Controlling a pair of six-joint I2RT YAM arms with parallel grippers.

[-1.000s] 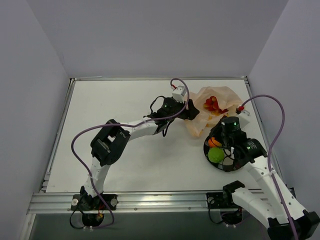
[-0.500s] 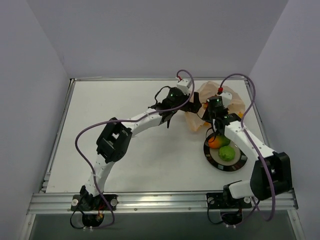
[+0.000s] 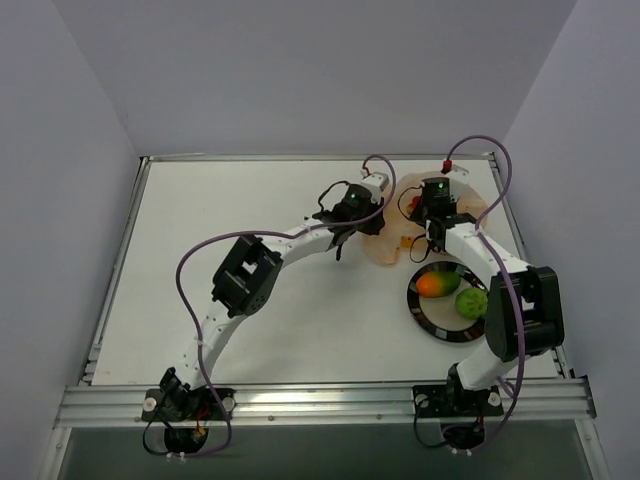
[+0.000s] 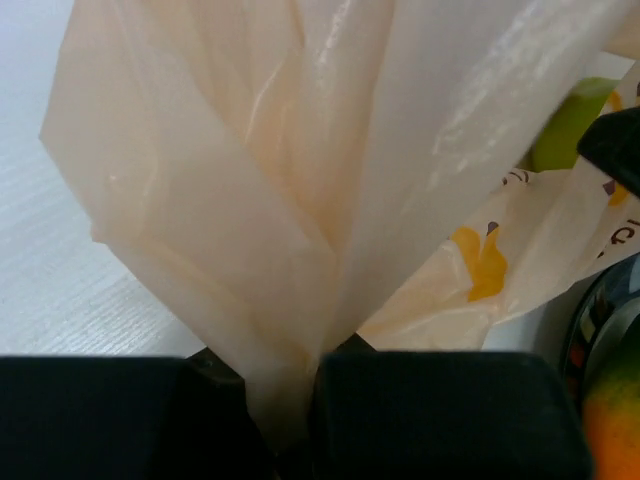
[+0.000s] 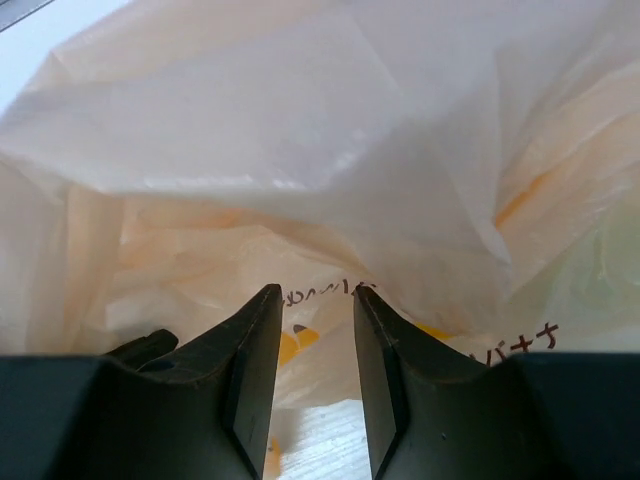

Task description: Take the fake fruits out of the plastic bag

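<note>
The plastic bag [image 3: 395, 232] lies crumpled at the back right of the table, pale peach and translucent. My left gripper [image 3: 378, 220] is shut on a fold of the plastic bag [image 4: 300, 180], which bunches between the jaws of my left gripper [image 4: 293, 400]. My right gripper [image 3: 428, 208] hovers over the bag with its jaws apart and nothing gripped; in its own view my right gripper [image 5: 315, 310] faces the printed plastic bag [image 5: 300, 130]. Red berries [image 3: 412, 204] show in the bag, and a green fruit [image 4: 565, 125] shows behind the film. A mango [image 3: 437, 284] and a green apple [image 3: 471, 302] rest on the plate.
The black-rimmed plate [image 3: 430, 318] sits just in front of the bag, near the right arm's elbow; its rim [image 4: 590, 320] and the mango [image 4: 612, 425] show at the left wrist view's lower right. White walls close in the table on three sides.
My right arm has left the plate, with the green apple now on it, and reached back over the bag. My left gripper is shut on the bag's fold.
</note>
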